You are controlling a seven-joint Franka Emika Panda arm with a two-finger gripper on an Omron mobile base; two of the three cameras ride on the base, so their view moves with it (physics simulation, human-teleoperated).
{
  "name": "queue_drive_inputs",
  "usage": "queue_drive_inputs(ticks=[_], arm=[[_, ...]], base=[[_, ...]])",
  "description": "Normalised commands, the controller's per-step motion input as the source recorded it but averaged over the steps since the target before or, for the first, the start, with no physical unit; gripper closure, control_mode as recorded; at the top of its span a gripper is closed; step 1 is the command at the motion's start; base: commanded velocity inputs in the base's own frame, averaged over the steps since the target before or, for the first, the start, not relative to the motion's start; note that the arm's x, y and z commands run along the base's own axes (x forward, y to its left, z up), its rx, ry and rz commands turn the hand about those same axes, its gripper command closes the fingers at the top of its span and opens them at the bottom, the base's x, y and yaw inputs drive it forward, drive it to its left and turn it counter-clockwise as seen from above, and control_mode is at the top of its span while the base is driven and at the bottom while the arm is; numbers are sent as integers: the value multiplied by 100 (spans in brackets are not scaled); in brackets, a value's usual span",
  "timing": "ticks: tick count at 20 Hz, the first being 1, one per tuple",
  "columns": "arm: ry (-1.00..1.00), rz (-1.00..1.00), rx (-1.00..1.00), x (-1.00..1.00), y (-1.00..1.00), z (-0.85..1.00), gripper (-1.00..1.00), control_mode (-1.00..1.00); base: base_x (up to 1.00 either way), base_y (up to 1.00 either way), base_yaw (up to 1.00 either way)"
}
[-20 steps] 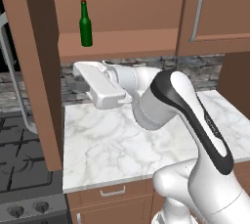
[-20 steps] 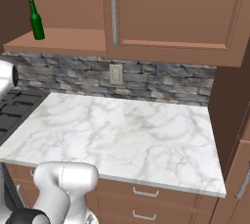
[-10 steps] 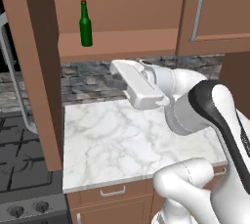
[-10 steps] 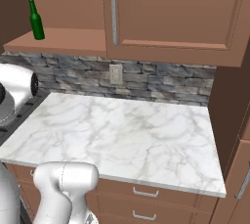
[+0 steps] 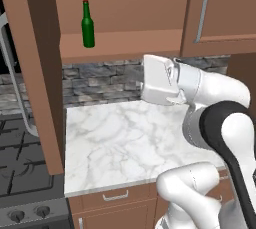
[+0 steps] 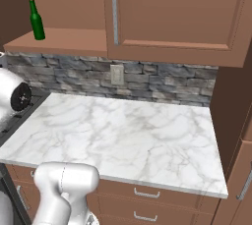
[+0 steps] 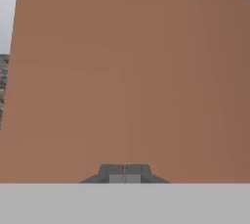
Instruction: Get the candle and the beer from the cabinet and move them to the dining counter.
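Up on the open shelf of the brown wooden wall cabinet (image 5: 120,38), the slim dark green glass beer bottle with its red cap (image 5: 88,24) stands upright, long axis vertical, neck up, alone on the board. From the right base camera the same bottle (image 6: 36,21) sits at the far left end of that shelf, well away from the closed panelled door with the long silver bar handle (image 6: 114,13).

Over the white marble worktop (image 5: 130,138), the white arm's hand hangs in mid-air with nothing in it. Its two dark-tipped gripper (image 7: 125,173) has the tips pressed together and grips nothing, and it stares straight at a flat brown wooden panel, close up.

So here is the relation that matters: in the left base camera the bottle lies at about ten o'clock from the white hand block, higher and off to the left, well apart. The hand is below shelf level, so I judge it must rise and swing left, and the jaws must part before they can close round the upright body from the side.

No orange candle can be made out on the shelf from here.
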Motion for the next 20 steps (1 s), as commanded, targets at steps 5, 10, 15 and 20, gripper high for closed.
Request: queue_drive_inputs(ticks=[5, 10, 15, 20], arm=[[11, -37, 0, 0, -32, 24, 100, -100], [11, -26, 0, 0, -42, 23, 100, -100], [3, -14, -1, 0, -54, 2, 100, -100], [0, -9, -6, 0, -50, 0, 100, -100]], base=[[0, 0, 0], [0, 0, 0], [0, 0, 0], [0, 0, 0]])
